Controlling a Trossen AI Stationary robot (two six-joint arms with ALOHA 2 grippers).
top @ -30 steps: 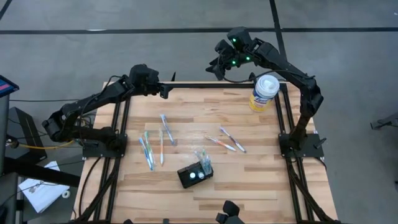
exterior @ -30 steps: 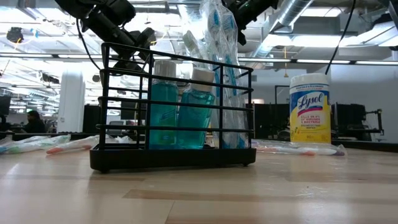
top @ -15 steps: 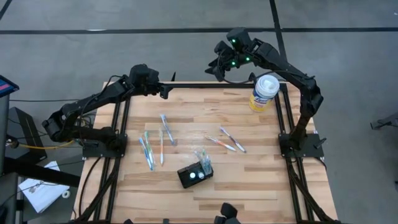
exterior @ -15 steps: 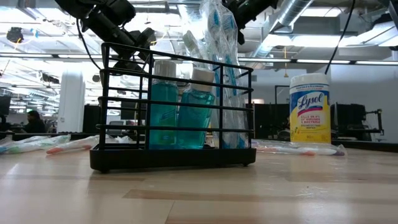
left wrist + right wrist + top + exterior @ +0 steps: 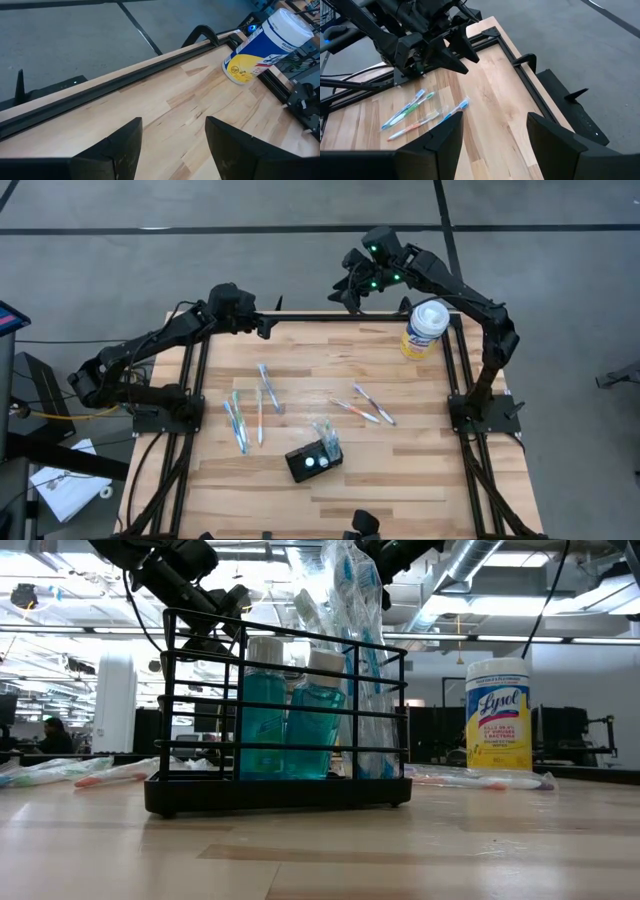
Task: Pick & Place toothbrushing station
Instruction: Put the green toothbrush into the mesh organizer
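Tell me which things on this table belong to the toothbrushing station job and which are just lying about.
Part of the job:
- toothbrushing station, a black wire rack holding two blue bottles and wrapped toothbrushes
- left pincer and right pincer, both open and empty at the table's far edge

Lying about:
- Lysol wipes canister
- loose packaged toothbrushes scattered on the wood

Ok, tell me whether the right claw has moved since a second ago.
Yes, slightly. In the high view the right claw has drifted in toward the table, and sits beyond the table's far edge, open.
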